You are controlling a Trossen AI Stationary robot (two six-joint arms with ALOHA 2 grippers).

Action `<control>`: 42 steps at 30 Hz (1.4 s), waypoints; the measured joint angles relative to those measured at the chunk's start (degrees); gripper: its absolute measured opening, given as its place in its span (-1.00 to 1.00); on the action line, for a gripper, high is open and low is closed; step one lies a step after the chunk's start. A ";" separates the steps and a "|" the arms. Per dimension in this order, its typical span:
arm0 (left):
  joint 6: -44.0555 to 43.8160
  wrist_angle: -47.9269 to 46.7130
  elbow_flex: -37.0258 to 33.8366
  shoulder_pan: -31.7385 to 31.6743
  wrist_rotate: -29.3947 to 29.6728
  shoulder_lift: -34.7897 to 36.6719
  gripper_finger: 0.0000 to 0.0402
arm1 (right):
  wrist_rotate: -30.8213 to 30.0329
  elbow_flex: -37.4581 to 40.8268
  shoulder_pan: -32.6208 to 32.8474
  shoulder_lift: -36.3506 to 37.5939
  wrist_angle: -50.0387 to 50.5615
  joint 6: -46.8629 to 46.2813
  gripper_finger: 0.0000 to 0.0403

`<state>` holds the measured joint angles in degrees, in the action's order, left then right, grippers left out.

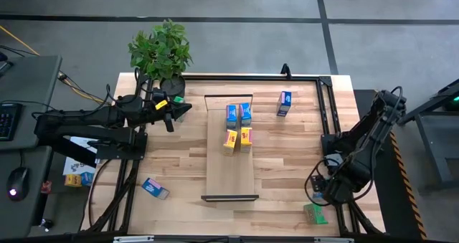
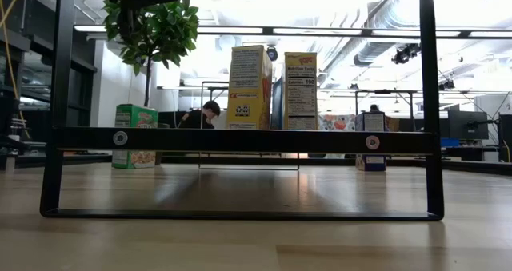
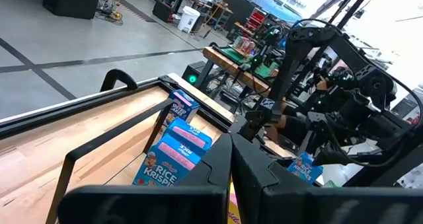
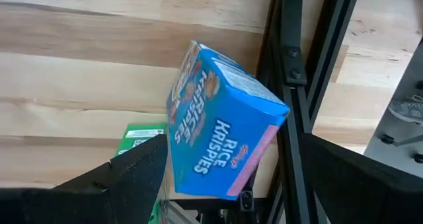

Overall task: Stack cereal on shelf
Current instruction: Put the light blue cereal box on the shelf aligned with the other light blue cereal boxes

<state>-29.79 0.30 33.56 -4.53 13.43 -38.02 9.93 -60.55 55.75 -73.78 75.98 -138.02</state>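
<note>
The right pincer [image 4: 225,178] hangs low at the worktop's right edge, fingers wide apart on either side of a blue cardboard Rice Krispies box [image 4: 221,128] that sits tilted between them, unclamped, with a green cardboard box [image 4: 142,137] just beside it. To grip well, I judge it should square up to the tilted faces, close on the broad sides, then lift clear of the black frame rail [image 4: 297,85]. The long light-wood shelf [image 1: 231,175] already carries 4 boxes. The left pincer [image 1: 174,112] waits shut near the potted plant [image 1: 161,49].
</note>
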 joint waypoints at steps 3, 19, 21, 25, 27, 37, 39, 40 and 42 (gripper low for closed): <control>-0.01 -0.01 0.00 -0.01 0.00 0.00 -1.00 | -0.06 0.00 0.00 -0.57 -0.01 0.00 0.66; -0.06 0.01 0.00 -0.01 0.00 0.00 -1.00 | 0.12 9.39 -3.03 -2.66 -13.52 0.54 0.66; -0.06 -0.01 0.00 0.00 0.00 0.00 -1.00 | 0.11 9.82 -3.29 -2.67 -13.78 0.73 0.66; -0.08 -0.01 0.00 -0.01 0.00 0.00 -1.00 | 0.63 9.75 -3.28 -2.66 -13.53 1.54 0.58; -0.06 0.00 0.00 0.00 0.00 0.00 -1.00 | 1.33 9.70 -3.28 -2.64 -13.55 1.70 0.48; -0.19 -0.01 0.00 0.00 0.00 0.00 -1.00 | 1.04 9.41 -3.22 2.84 -12.13 6.69 -0.22; -0.19 -0.01 0.00 -0.01 0.00 0.00 -1.00 | -1.17 7.65 -3.21 5.53 -9.55 8.70 -0.30; -0.19 -0.01 0.00 -0.01 0.00 0.00 -1.00 | -2.94 6.17 -3.21 6.92 -7.69 10.11 -0.33; -0.19 0.01 0.00 0.01 0.00 0.00 -1.00 | -7.69 2.18 -3.23 9.77 -3.33 13.53 -0.36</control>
<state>-29.98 0.32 33.56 -4.52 13.43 -38.02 2.24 -58.37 52.52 -64.01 72.65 -124.48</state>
